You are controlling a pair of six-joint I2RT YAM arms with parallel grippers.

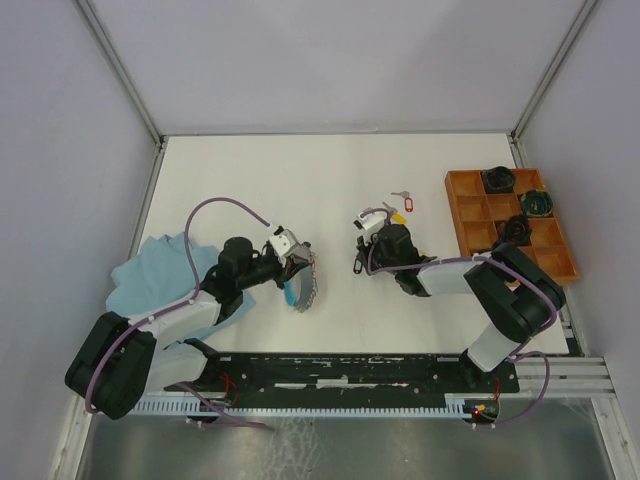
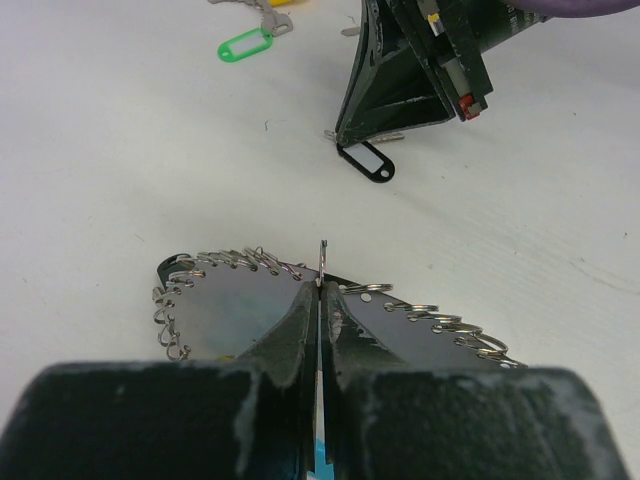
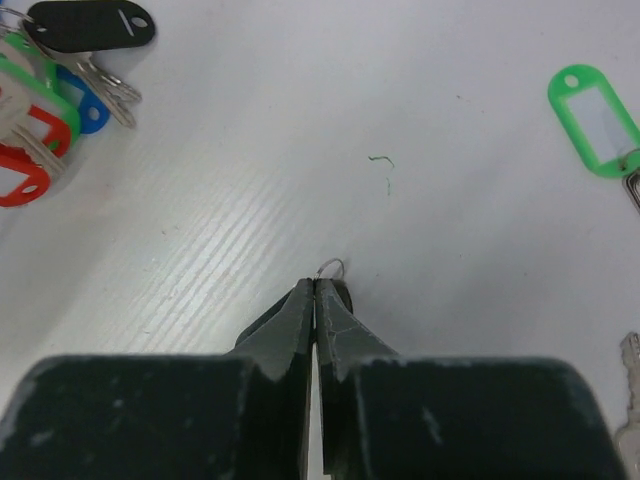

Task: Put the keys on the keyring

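Your left gripper (image 2: 320, 290) is clamped tight on the keyring (image 2: 322, 262). It's a broad, flat grey band, spreading out behind the fingertips, with its bright blue sleeve (image 2: 320, 455) down inside the jaws. Small split rings (image 2: 235, 260) are strung along it, fanning out to 9 and 3 o'clock of the tips. You don't get the whole band in the wrist view: the fingers cover its middle and the frame edge cuts the sleeve. From above, the keyring sits left of table centre, with the blue cloth (image 1: 160, 270) at its 9 o'clock.

Your right gripper (image 3: 316, 285) has its tips pressed together, barely a slit, down at the table. A small wire loop (image 3: 333, 265) pokes out at 12 o'clock of the tips. Can't tell if it's pinched or just lying there. The black-tag key (image 2: 366, 163) lies flat right at those tips, blade mostly hidden behind the fingers.

Farther out in the right wrist view:
- **2 o'clock:** a green-tag key (image 3: 592, 105), blade cut by the frame.
- **10 o'clock:** a bunch of tags (image 3: 45, 100) in black, green, blue and red, partly out of frame.
- **4 o'clock edge:** a bare key (image 3: 628, 400), clipped.

From above, a red tag (image 1: 407, 206) lies at 1 o'clock of the right gripper. At the far right, 3 o'clock, is an orange tray (image 1: 470, 210) with dark coiled bundles (image 1: 497, 180) in some compartments, too small to make out.
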